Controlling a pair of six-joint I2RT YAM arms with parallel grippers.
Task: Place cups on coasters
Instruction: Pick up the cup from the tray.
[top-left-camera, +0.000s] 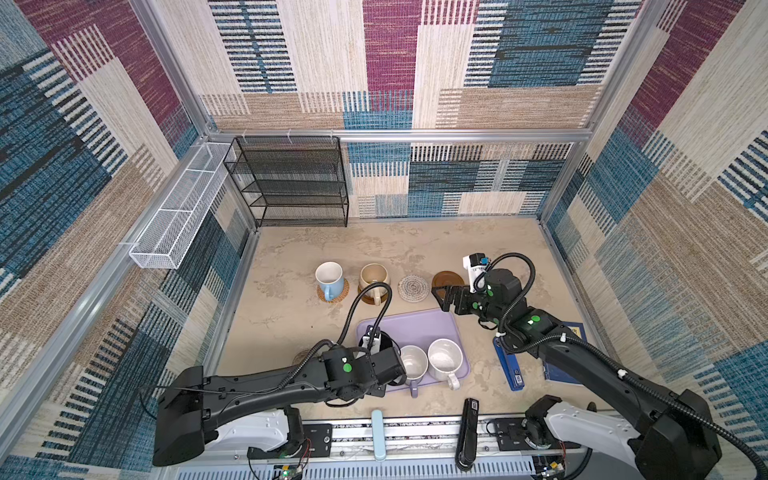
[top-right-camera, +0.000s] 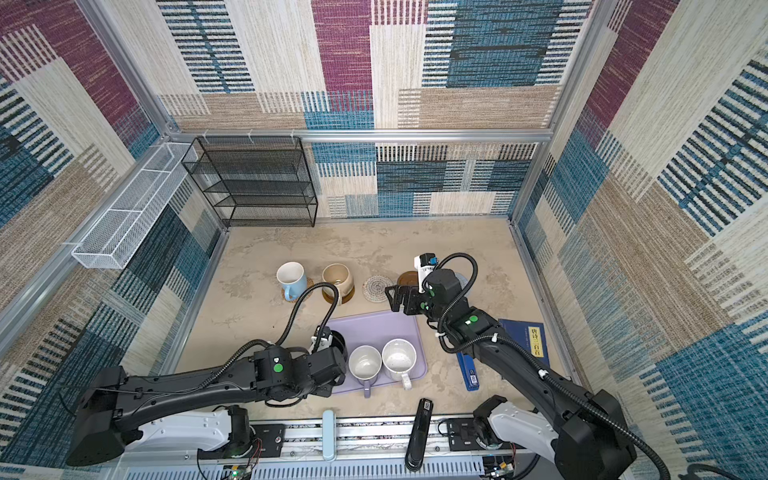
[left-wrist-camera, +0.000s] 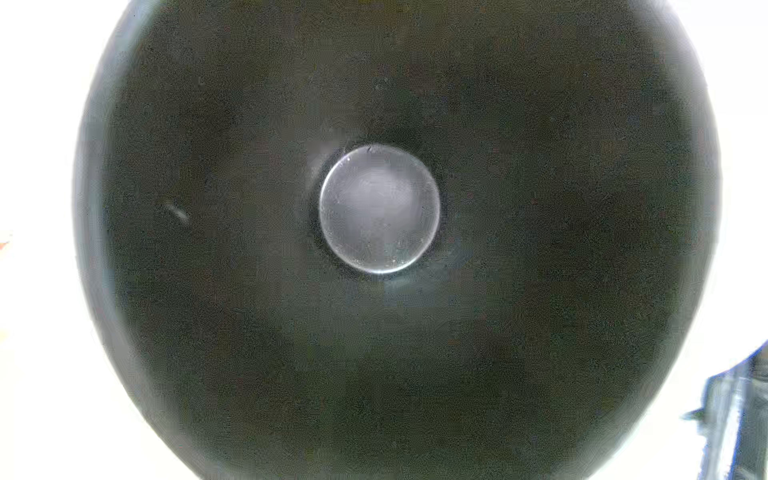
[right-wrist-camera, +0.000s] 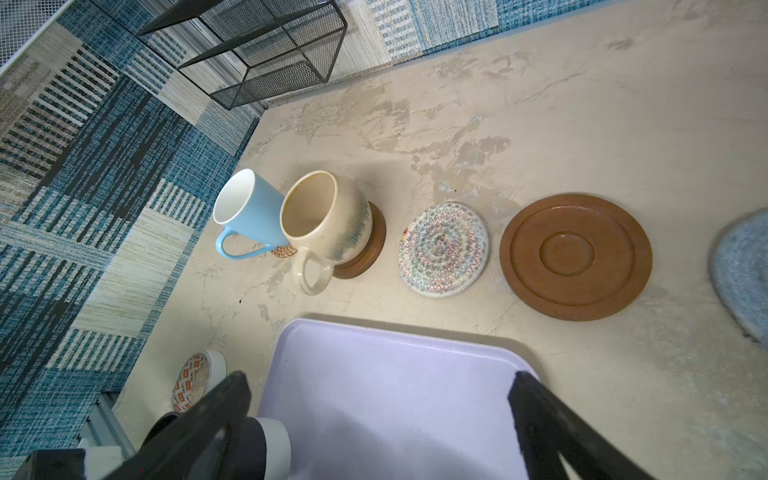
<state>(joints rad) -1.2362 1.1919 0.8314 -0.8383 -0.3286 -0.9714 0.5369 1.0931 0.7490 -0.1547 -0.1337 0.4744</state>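
In both top views a light blue cup (top-left-camera: 329, 277) (top-right-camera: 291, 277) stands on a rattan coaster (top-left-camera: 332, 296), and a beige cup (top-left-camera: 374, 279) on a brown wooden coaster (top-left-camera: 366, 297). To their right lie a whitish crocheted coaster (top-left-camera: 413, 287), a bare brown coaster (right-wrist-camera: 575, 257) and a blue-grey coaster (right-wrist-camera: 744, 270). A lavender cup (top-left-camera: 413, 363) and a speckled white cup (top-left-camera: 445, 359) stand on the lavender tray (top-left-camera: 415, 326). My left gripper (top-left-camera: 390, 351) is shut on the black cup (top-left-camera: 388, 337) (left-wrist-camera: 374, 332) at the tray's left; its fingers are hidden. My right gripper (top-left-camera: 442, 297) (right-wrist-camera: 380, 382) hovers open over the tray's far right corner.
A black mesh shelf (top-left-camera: 291, 183) and a white wire basket (top-left-camera: 178, 208) line the back left. A blue stapler (top-left-camera: 509, 368) and a blue book (top-left-camera: 571, 353) lie right of the tray. A tape roll (right-wrist-camera: 199, 378) lies left of it. A black bar (top-left-camera: 467, 432) rests at the front edge.
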